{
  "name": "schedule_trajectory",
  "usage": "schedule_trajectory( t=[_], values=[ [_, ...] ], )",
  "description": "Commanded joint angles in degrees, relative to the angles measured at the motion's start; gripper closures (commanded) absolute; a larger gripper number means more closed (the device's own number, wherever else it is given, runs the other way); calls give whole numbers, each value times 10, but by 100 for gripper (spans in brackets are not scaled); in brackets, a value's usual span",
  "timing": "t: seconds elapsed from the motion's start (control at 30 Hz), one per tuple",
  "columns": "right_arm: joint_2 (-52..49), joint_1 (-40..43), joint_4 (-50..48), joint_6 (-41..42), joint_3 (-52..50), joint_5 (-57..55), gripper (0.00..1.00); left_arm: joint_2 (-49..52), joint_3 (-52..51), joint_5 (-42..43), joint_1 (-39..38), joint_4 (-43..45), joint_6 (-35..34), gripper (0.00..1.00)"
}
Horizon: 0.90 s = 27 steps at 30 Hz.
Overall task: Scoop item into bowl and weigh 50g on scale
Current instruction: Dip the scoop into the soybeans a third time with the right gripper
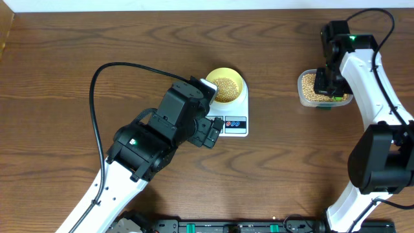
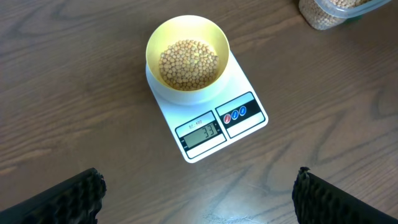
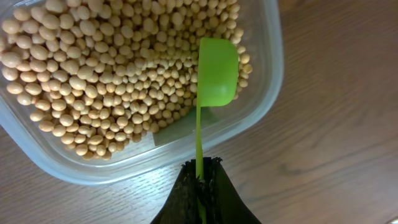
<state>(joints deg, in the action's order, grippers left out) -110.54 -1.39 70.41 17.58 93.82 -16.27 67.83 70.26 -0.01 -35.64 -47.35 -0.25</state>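
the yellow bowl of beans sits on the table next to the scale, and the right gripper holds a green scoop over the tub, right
No: the bowl of beans stands on the scale, not next to it, as the left wrist view shows. The right gripper does hold the green scoop over the tub.

One of each vessel and tool, two grippers, beans past counting.
One scale (image 2: 244, 87), carrying one display (image 2: 202, 132), one red button (image 2: 227, 116) and two blue buttons (image 2: 242, 111); one bowl (image 2: 186, 96) on the scale; one clear tub (image 3: 267, 74) and one green scoop (image 3: 217, 71), both well apart from the scale; two grippers, the left gripper (image 2: 199, 186) and the right gripper (image 3: 201, 180); two lots of beans, one in the bowl (image 2: 188, 63) and one in the tub (image 3: 93, 81), each seemingly too many to count singly.
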Motion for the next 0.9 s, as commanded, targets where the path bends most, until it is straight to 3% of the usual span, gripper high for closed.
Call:
schedule_trajectory(
  t=[0.0,0.87],
  values=[
    [3,16,-3,-20,-5,62,99,3,7,-7,2,0,-9,1],
    [-38,121,-14,-107,-6,299,99,3,7,-7,2,0,-9,1]
  ],
)
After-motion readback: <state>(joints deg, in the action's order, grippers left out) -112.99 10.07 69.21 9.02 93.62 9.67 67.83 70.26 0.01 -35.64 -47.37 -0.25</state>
